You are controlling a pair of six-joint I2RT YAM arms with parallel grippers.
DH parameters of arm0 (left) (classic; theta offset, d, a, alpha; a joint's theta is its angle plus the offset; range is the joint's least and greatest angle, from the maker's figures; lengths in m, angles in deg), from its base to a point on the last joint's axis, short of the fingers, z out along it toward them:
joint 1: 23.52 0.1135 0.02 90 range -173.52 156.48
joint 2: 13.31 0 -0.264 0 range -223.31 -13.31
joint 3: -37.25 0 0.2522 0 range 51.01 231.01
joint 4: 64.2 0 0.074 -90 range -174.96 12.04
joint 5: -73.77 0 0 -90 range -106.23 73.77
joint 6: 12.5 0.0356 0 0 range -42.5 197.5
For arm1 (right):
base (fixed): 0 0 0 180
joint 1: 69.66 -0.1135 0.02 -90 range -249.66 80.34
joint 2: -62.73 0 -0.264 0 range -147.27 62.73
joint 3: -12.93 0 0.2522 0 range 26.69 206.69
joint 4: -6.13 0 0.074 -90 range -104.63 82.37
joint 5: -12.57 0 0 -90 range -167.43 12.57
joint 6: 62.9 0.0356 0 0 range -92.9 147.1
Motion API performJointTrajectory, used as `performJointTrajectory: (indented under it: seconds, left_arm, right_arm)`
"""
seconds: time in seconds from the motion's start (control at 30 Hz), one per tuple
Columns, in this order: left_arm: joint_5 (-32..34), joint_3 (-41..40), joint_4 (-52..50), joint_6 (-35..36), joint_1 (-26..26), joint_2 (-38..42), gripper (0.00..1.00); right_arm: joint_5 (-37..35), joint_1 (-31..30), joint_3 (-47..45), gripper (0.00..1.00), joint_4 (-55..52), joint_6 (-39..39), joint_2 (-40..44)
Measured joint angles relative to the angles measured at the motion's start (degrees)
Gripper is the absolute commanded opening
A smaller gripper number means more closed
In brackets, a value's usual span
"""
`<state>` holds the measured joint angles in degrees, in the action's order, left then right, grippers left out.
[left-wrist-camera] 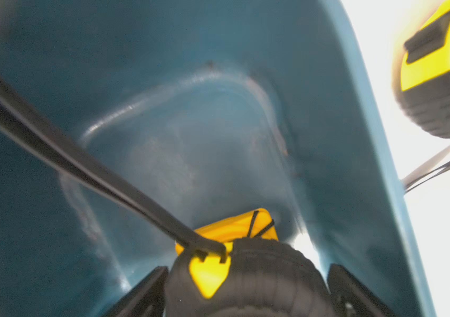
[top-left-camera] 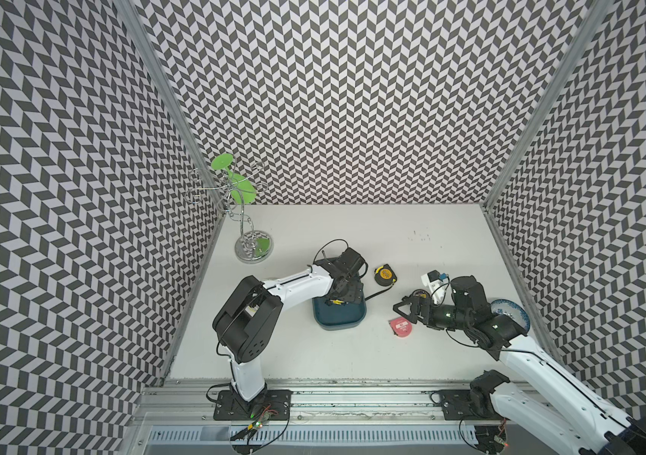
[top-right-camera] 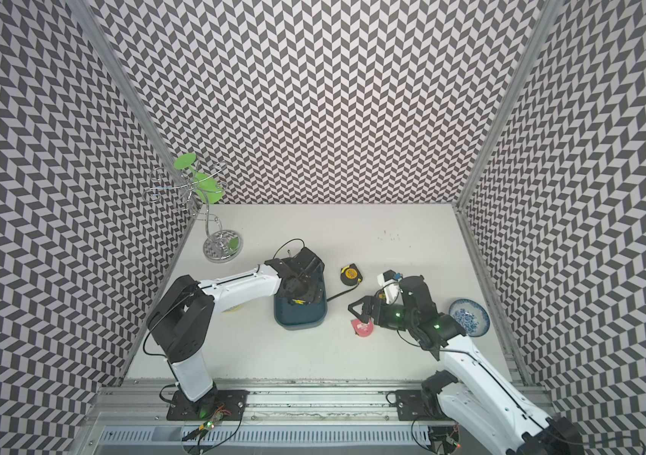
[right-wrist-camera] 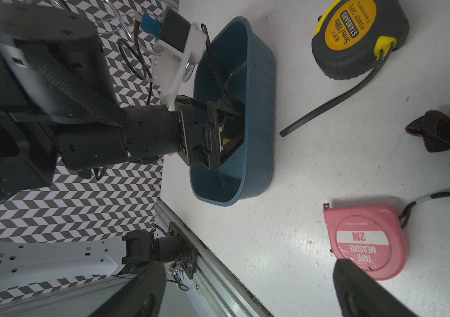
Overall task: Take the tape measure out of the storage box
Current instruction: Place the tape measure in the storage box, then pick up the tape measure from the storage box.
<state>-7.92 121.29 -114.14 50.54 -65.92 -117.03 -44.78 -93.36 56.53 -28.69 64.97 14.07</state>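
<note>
The dark teal storage box [top-left-camera: 337,320] [top-right-camera: 298,318] [right-wrist-camera: 258,142] sits mid-table. A black and yellow tape measure [left-wrist-camera: 248,285] [top-left-camera: 335,302] lies inside it, its black strap [left-wrist-camera: 67,153] sticking up toward the box's rim. My left gripper [left-wrist-camera: 248,269] [top-left-camera: 340,298] [top-right-camera: 300,299] reaches down into the box. Its jaws stand open on either side of the tape measure, with a gap showing beside it. My right gripper [right-wrist-camera: 245,271] [top-left-camera: 404,313] [top-right-camera: 358,311] hangs open over the table right of the box, holding nothing.
A second black and yellow tape measure [top-left-camera: 385,274] [top-right-camera: 350,274] [right-wrist-camera: 355,35] lies on the table right of the box. A pink one [top-left-camera: 403,326] [right-wrist-camera: 366,241] lies under my right gripper. A patterned dish [top-right-camera: 469,315] is at the right edge, a wire stand [top-left-camera: 252,244] at back left.
</note>
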Motion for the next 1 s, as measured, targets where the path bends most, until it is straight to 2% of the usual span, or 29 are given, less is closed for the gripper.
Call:
performJointTrajectory:
  seconds: [0.37, 0.73, 0.9, 1.0]
  left_arm:
    - [2.36, 6.45, -7.63, 0.11, -1.22, 1.33, 1.0]
    - [2.38, 6.73, -9.62, 0.15, -2.49, -1.68, 0.97]
    - [2.71, 6.73, -9.6, 0.24, -2.58, -3.13, 0.88]
    - [3.21, 6.73, -9.57, 0.15, -2.58, -3.45, 0.78]
  right_arm:
    - [-0.07, 0.02, 0.0, 1.0, 0.24, -0.37, -0.17]
    - [0.17, 0.02, 0.0, 1.0, 0.46, -0.68, -2.14]
    - [0.15, 0.13, 0.0, 0.99, 0.44, -0.83, -2.14]
    - [0.15, 0.22, 0.0, 1.0, 0.44, -0.81, -2.14]
